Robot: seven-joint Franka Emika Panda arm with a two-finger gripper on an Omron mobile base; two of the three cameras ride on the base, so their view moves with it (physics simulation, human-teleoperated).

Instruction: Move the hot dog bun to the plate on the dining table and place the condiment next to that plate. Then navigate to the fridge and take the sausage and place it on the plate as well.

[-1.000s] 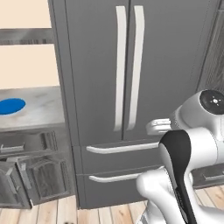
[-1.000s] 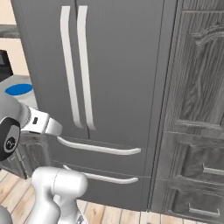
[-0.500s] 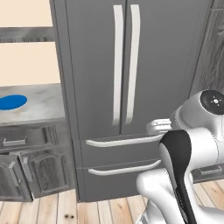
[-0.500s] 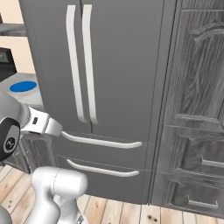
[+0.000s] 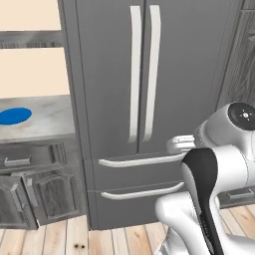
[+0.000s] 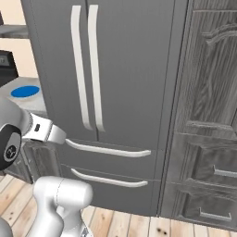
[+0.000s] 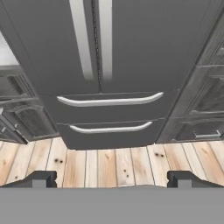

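A home kitchen. The fridge (image 5: 144, 99), tall and dark grey with two doors, long curved silver handles and two drawers below, stands shut between fitted units. To its left a pale marble counter (image 5: 47, 117) carries a flat bright blue plate (image 5: 14, 116), with grey wood-grain base cabinets (image 5: 35, 191) under it and a shelf above against a cream wall. To its right rise tall carved grey wooden cupboards (image 6: 213, 115) with drawers. The floor (image 7: 113, 164) is light wooden planks

Closed fridge (image 7: 131, 48) above plank floor (image 7: 113, 164), wide-open tool (image 7: 113, 178) empty.
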